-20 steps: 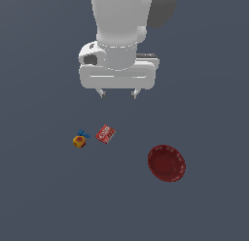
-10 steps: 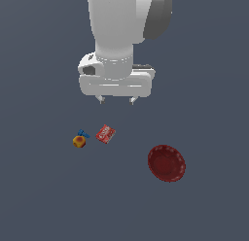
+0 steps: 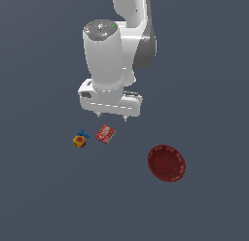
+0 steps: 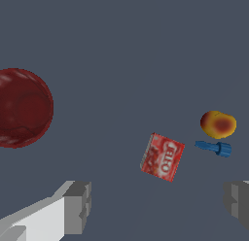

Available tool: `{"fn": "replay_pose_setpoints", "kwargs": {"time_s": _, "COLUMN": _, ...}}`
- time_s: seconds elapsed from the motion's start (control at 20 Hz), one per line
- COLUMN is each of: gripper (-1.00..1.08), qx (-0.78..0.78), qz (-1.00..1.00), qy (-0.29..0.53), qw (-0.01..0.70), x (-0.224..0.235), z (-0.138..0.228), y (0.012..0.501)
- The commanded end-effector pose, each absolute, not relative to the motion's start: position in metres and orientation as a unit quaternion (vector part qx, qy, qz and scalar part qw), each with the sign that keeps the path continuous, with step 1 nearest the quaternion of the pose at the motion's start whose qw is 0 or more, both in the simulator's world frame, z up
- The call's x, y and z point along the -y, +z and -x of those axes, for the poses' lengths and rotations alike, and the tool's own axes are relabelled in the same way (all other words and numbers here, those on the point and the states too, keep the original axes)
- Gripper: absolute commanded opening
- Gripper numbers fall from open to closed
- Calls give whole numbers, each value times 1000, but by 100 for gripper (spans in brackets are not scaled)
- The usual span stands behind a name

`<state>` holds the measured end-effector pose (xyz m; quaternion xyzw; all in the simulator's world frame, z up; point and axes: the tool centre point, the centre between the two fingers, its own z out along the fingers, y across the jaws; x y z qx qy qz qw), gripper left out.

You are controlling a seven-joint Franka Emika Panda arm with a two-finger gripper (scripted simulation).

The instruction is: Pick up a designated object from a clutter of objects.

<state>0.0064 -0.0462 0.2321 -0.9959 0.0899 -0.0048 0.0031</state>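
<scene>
A grey surface (image 3: 204, 79) fills both views. In the exterior view a white robot arm (image 3: 114, 55) comes down from 12 o'clock and takes up the upper middle of the picture. At its lower end the gripper (image 3: 112, 116) hangs above the surface, its two short fingertips pointing down. In the wrist view the fingers (image 4: 78, 206) stand wide apart with only bare floor between them, so the pincer is fully spread and holds nothing.

A dark red bowl (image 3: 167, 163) with a scalloped rim sits at about 4 o'clock from the gripper, well apart from everything else.

The small flat red box (image 3: 105, 133) with white lettering lies on the surface just below the gripper, at about 7 o'clock from it, turned at an angle. It touches nothing.

An orange-yellow rounded, peach-like object (image 3: 79, 141) rests at about 8 o'clock from the box, near it. A tiny blue piece (image 3: 83, 133) lies just beside the rounded object, at its 1 o'clock, between that object and the box.
</scene>
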Motion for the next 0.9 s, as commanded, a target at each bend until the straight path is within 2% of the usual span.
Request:
{"fn": "replay_pose_setpoints", "kwargs": {"time_s": 0.0, "gripper": 100, "qx": -115, "qz": 993, "qy": -4, "qw": 5, "x": 54, "z": -3, "y": 205}}
{"fn": "replay_pose_setpoints", "kwargs": {"time_s": 0.45, "gripper": 100, "qx": -203, "qz": 979, "qy": -1, "qw": 6, "x": 82, "z": 20, "y": 119}}
{"fn": "replay_pose_setpoints", "kwargs": {"time_s": 0.85, "gripper": 100, "qx": -250, "qz": 968, "qy": 0, "qw": 2, "x": 97, "z": 40, "y": 77}}
